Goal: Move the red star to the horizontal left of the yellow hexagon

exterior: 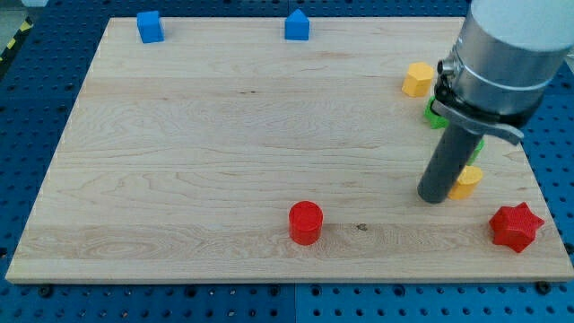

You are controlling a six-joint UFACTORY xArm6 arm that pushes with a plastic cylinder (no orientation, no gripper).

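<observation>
The red star [516, 227] lies near the board's bottom right corner. The yellow hexagon [417, 80] sits at the upper right of the board. My tip [434, 196] rests on the board to the left of the red star and well below the hexagon. It touches or nearly touches a second yellow block [466, 182] on its right side, whose shape is partly hidden by the rod.
A green block [436, 115] is mostly hidden behind the arm, below the hexagon. A red cylinder [305, 222] stands at the bottom centre. Two blue blocks [150, 27] [297, 26] sit along the top edge of the wooden board [179, 161].
</observation>
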